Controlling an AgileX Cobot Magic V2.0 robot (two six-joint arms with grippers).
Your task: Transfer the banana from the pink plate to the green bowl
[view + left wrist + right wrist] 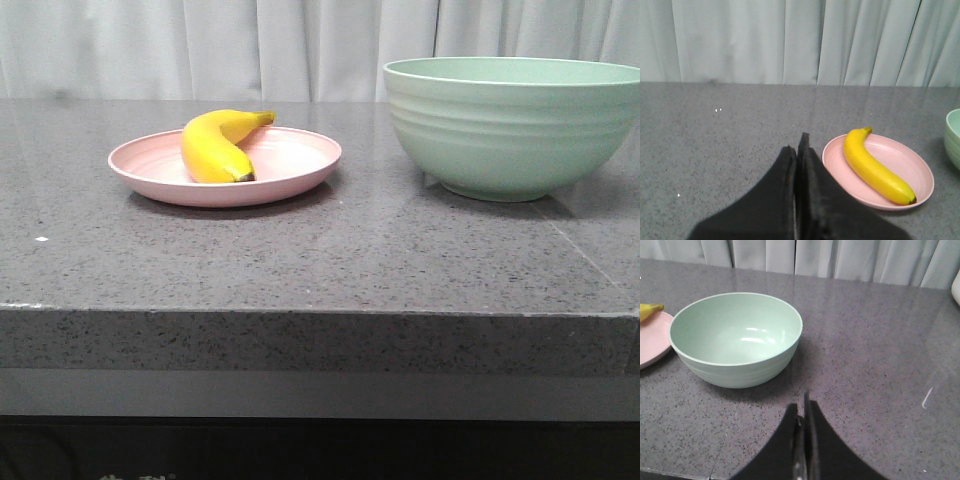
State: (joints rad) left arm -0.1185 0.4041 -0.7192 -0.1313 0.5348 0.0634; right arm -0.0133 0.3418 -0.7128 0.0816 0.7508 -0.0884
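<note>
Both grippers, left (799,150) and right (802,412), sit closed and empty short of the objects, so you're at step zero. Banana (218,146) lies on the plate (290,165) toward the counter's left side, bowl (510,125) empty at the right edge. Next: open left, straddle the banana's middle.

The left black, wedge-shaped hand (797,150) has its two fingers pressed together, nothing between them, held above the grey speckled stone tabletop (715,150). The right black hand (802,412) is likewise closed and empty, its fingers meeting at a narrow seam.
</note>
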